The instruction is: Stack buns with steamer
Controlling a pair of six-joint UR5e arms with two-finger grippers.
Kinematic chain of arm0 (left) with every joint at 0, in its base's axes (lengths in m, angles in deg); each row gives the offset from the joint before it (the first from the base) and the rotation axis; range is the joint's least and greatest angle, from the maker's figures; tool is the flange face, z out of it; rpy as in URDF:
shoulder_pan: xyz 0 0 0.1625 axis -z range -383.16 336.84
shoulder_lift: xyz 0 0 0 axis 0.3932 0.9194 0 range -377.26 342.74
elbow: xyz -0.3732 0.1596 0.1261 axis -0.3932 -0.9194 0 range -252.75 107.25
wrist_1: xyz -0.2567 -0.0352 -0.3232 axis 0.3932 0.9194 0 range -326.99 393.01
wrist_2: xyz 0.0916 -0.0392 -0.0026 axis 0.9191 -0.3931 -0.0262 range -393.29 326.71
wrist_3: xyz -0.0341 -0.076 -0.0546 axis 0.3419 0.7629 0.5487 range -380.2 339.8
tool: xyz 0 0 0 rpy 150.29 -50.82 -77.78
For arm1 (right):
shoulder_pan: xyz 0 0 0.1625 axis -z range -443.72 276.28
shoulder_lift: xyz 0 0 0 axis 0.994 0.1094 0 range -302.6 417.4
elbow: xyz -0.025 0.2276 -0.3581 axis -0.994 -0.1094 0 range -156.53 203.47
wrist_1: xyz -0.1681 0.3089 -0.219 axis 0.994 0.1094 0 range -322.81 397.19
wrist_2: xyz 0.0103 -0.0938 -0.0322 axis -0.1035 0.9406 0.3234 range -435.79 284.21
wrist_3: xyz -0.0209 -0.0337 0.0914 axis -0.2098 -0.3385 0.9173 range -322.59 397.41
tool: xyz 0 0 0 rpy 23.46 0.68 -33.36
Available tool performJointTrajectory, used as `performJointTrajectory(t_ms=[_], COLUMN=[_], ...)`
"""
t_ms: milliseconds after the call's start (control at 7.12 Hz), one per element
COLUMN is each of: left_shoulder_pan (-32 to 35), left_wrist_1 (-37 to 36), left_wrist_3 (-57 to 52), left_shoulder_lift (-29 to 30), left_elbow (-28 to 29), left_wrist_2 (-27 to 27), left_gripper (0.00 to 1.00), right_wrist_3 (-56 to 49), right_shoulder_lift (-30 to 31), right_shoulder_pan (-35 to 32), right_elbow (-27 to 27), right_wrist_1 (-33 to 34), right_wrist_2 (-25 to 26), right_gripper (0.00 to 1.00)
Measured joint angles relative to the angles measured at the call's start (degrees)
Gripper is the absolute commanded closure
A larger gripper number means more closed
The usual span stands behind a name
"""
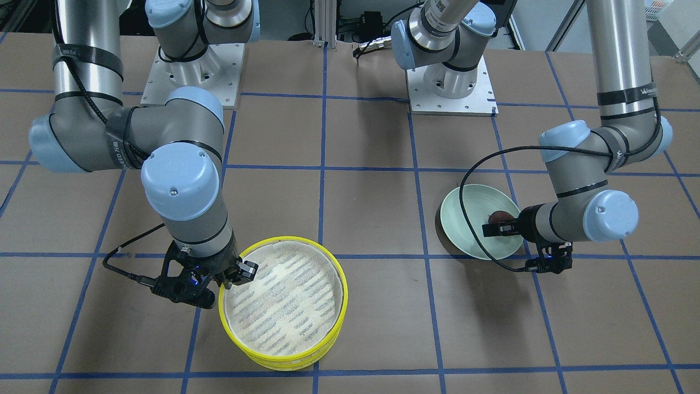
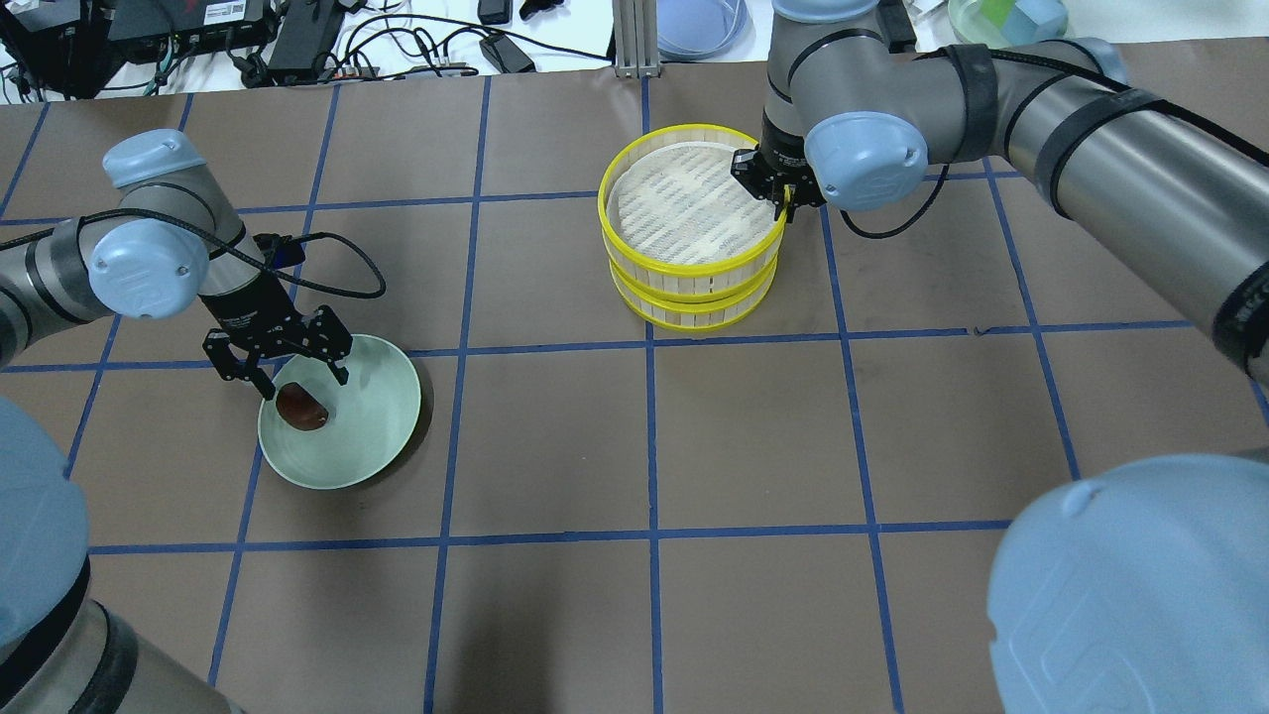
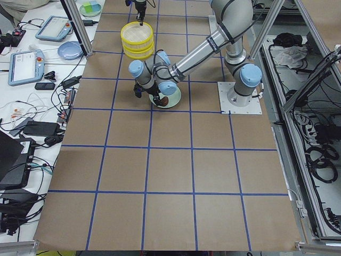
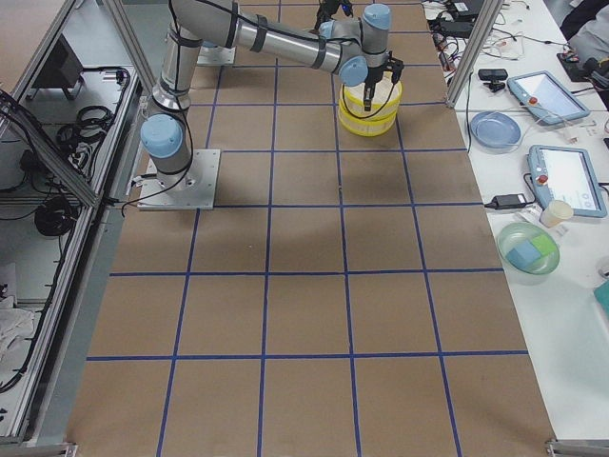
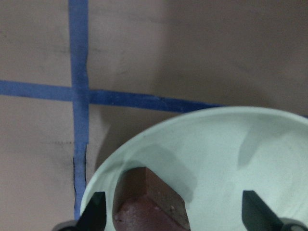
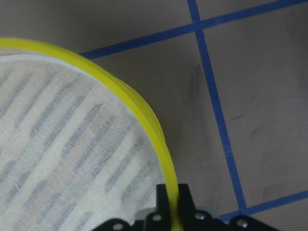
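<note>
Brown-papered bench (image 2: pixel 892 426) carries a pale green plate (image 2: pixel 375 421), where the left claw (image 2: pixel 300 383) hangs with fingers spread, the reddish-brown bun (image 2: pixel 301 408) just below and between them; closing off-centre could roll the bun aside or catch the plate rim and tip it. At the stack, the right claw (image 1: pixel 245 271) grips the yellow rim of the top steamer tier (image 2: pixel 694 285), the lower tier (image 2: pixel 694 315) directly beneath; lifted by that single edge, it could sag, slip or drag its partner.

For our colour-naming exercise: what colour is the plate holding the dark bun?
Pale green. The plate shows best in the overhead exterior view.
</note>
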Motion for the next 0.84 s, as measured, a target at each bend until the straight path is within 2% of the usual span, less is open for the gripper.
performJointTrajectory(t_ms=[140,281,562,843], left_shoulder_pan=[0.03,0.03,0.04,0.03], left_wrist_1=[1.11,2.30,3.23,3.07], left_wrist_3=[0.17,0.36,0.31,-0.22], left_shoulder_lift=[0.16,0.22,0.31,0.35], left_elbow=[-0.22,-0.26,0.06,0.66], left_wrist_2=[0.72,1.02,1.18,0.89], left_gripper=[0.67,1.00,1.00,1.00], right_wrist_3=[0.04,0.08,0.16,0.39], right_shoulder_lift=[-0.13,-0.28,-0.51,-0.53], right_shoulder_pan=[0.01,0.02,0.06,0.03], right_elbow=[0.01,0.03,0.16,0.81], right_wrist_1=[0.30,0.60,1.09,1.16], right_wrist_2=[0.00,0.00,0.08,0.16], right_gripper=[1.00,1.00,0.98,0.70])
